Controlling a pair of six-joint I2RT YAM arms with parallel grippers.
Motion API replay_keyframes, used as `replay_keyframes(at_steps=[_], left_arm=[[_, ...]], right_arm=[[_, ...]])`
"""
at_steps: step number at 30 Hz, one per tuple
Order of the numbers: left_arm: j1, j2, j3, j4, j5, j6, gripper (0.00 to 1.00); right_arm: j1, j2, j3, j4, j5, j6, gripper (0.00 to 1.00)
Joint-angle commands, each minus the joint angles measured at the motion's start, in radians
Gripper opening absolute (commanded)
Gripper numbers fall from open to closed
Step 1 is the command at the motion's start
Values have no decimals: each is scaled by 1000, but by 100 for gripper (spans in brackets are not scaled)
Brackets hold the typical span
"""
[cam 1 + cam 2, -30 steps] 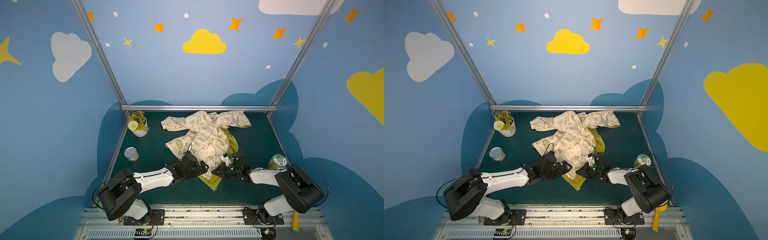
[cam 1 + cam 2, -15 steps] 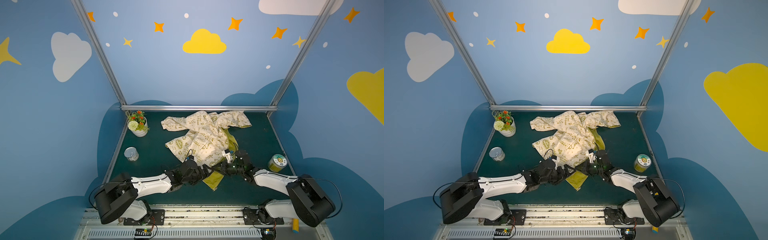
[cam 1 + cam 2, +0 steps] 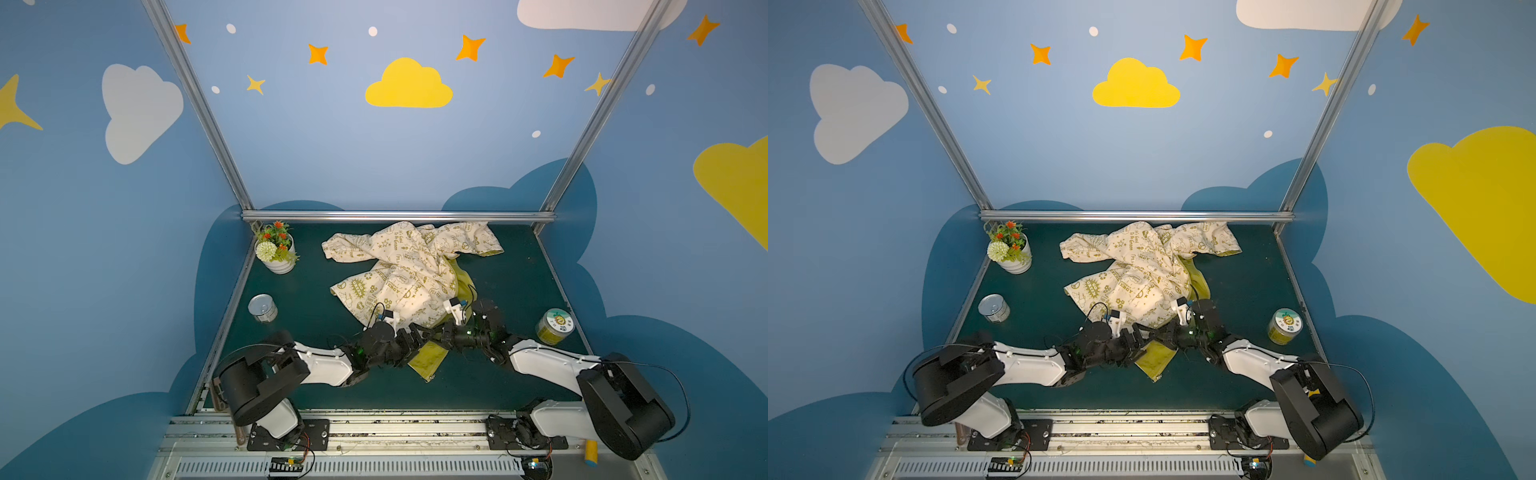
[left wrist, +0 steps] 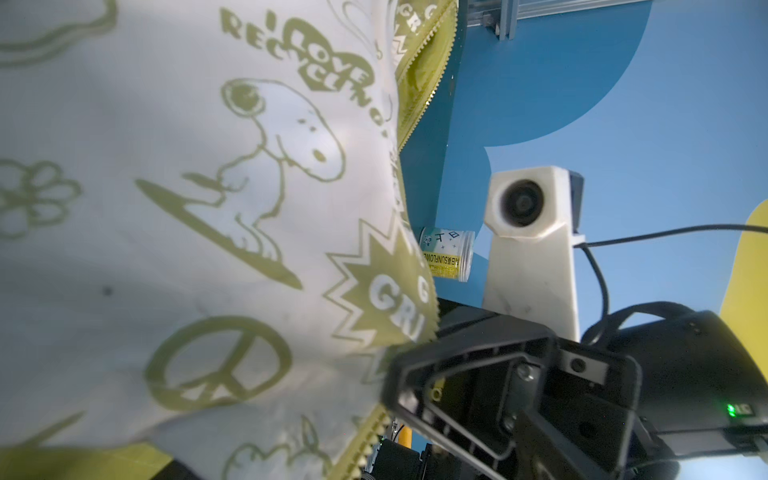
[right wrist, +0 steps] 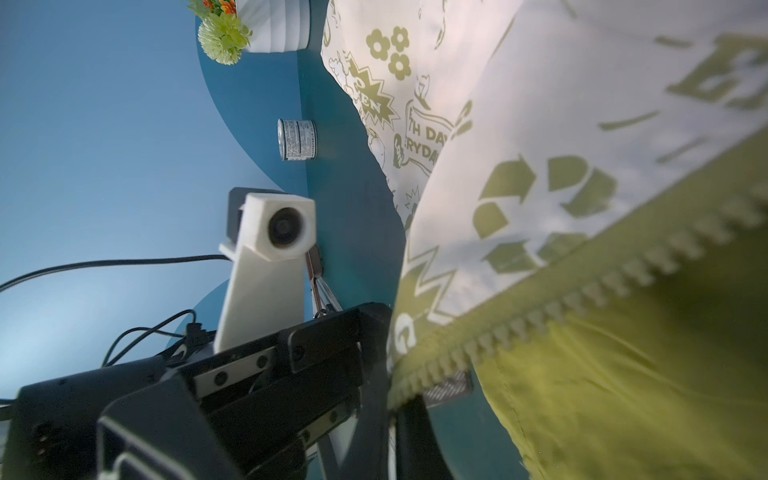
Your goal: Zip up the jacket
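The jacket (image 3: 399, 274) (image 3: 1133, 274) lies crumpled on the dark green table, its yellow-green lining (image 3: 428, 361) turned out at the near hem. My right gripper (image 3: 438, 334) (image 3: 1167, 332) is shut on the bottom end of the olive zipper strip (image 5: 582, 286). In the right wrist view the toothed strip ends between its jaws (image 5: 399, 411). My left gripper (image 3: 413, 337) (image 3: 1133, 338) stands open right beside it at the same hem. Printed fabric and a second zipper edge (image 4: 424, 79) fill the left wrist view, and the left jaws themselves are hidden there.
A white flower pot (image 3: 276, 253) stands at the back left and a tin can (image 3: 262, 307) nearer on the left. A yellow-labelled jar (image 3: 556, 326) stands on the right. A metal rail (image 3: 399, 216) runs along the back edge.
Both grippers have drawn together at the jacket's near hem. The right arm has lifted its gripper a little, with its elbow now nearer the front. The right gripper stays shut and the left stays open.
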Motion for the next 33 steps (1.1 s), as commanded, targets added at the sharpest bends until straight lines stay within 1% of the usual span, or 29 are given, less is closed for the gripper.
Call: replay_keyframes(at_steps=[1, 2, 4, 11, 14, 16, 18, 20, 23, 24, 25, 27, 29, 33], left_arm=[[6, 36, -32, 216, -25, -30, 100], [7, 48, -48, 260, -55, -26, 100], [17, 70, -67, 321, -73, -7, 99], [22, 115, -97, 388, -104, -28, 95], [25, 119, -108, 408, -121, -22, 85], [24, 105, -121, 396, -141, 1, 75], [11, 72, -156, 375, -191, 34, 64], [3, 44, -176, 358, -217, 62, 49], [5, 11, -159, 286, -206, 80, 24], [5, 5, -153, 273, -200, 87, 19], [5, 0, -148, 265, -194, 90, 16], [5, -8, -149, 256, -198, 90, 12], [6, -20, -161, 255, -211, 90, 4], [10, -54, -169, 211, -214, 89, 3]], right_arm=[[-2, -8, 24, 31, -22, 12, 0], [-2, -8, 24, 25, -20, 11, 0], [-5, -9, 21, 22, -20, 10, 0], [-12, -34, 18, 2, -29, 7, 0], [-13, -50, 15, -18, -25, 7, 0], [-13, -63, 11, -23, -23, 8, 0], [-13, -77, 5, -11, -26, 6, 0], [-13, -82, 3, -9, -25, -1, 0], [-15, -72, -1, 18, -47, -11, 0], [-15, -66, 0, 31, -54, -11, 0], [-16, -62, 0, 40, -59, -9, 0], [-16, -55, 0, 54, -61, -8, 0], [-18, -51, 3, 57, -56, -9, 0], [-19, -40, 9, 99, -69, 1, 0]])
